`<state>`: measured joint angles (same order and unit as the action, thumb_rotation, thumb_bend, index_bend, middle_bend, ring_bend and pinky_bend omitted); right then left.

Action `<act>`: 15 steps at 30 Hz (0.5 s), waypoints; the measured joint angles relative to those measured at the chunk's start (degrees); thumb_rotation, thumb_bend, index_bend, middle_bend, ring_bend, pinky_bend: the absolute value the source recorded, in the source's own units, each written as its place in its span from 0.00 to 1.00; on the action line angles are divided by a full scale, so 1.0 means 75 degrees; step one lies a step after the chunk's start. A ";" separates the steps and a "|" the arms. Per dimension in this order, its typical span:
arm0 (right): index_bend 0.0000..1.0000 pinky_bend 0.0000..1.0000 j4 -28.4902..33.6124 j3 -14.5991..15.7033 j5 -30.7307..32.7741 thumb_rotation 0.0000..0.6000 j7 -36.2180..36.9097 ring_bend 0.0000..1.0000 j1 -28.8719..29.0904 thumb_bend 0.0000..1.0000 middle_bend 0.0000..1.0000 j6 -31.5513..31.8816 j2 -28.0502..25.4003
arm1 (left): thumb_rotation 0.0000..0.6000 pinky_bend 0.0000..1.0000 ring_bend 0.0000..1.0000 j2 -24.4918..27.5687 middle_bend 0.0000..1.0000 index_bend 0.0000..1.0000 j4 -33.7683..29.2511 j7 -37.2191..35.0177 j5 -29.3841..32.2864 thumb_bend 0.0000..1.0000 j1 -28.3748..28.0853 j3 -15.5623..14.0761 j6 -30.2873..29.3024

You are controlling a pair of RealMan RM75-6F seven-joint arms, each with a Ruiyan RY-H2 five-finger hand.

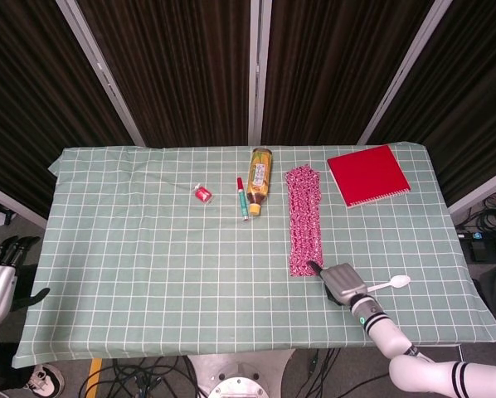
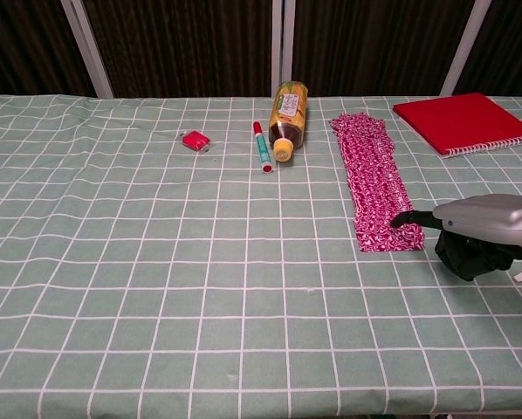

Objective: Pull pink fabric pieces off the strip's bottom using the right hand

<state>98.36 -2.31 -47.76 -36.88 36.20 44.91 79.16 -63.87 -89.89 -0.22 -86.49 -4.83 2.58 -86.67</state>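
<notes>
A long pink patterned fabric strip lies lengthwise right of the table's middle. My right hand sits low on the table just right of the strip's near end, and one dark fingertip touches the strip's bottom right corner. The hand holds nothing that I can see, and its other fingers are tucked under the silver back. My left hand hangs off the table's left edge with its fingers apart and empty.
A tea bottle and a red-capped marker lie left of the strip. A small red object sits further left. A red notebook is at the back right, and a white spoon lies just right of my right hand.
</notes>
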 measured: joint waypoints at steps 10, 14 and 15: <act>0.05 0.69 0.0023 0.0368 0.0709 1.00 -0.0158 0.77 0.0508 1.00 0.90 0.0132 0.0012 | 1.00 0.19 0.10 0.0030 0.16 0.15 -0.0023 -0.0032 0.0004 0.10 -0.0009 0.0013 0.0016; 0.06 0.69 0.0017 0.0532 0.0776 1.00 -0.0060 0.77 0.0548 1.00 0.90 0.0211 -0.0035 | 1.00 0.19 0.10 0.0038 0.16 0.15 -0.0011 -0.0068 -0.0023 0.10 0.0001 -0.0008 0.0007; 0.06 0.69 0.0017 0.0562 0.0782 1.00 -0.0027 0.77 0.0550 1.00 0.90 0.0224 -0.0049 | 1.00 0.19 0.10 0.0038 0.16 0.15 -0.0007 -0.0070 -0.0026 0.10 0.0004 -0.0014 0.0007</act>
<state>98.48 1.90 -41.90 -37.08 40.33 46.59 78.79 -63.59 -89.94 -0.74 -86.69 -4.80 2.48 -86.62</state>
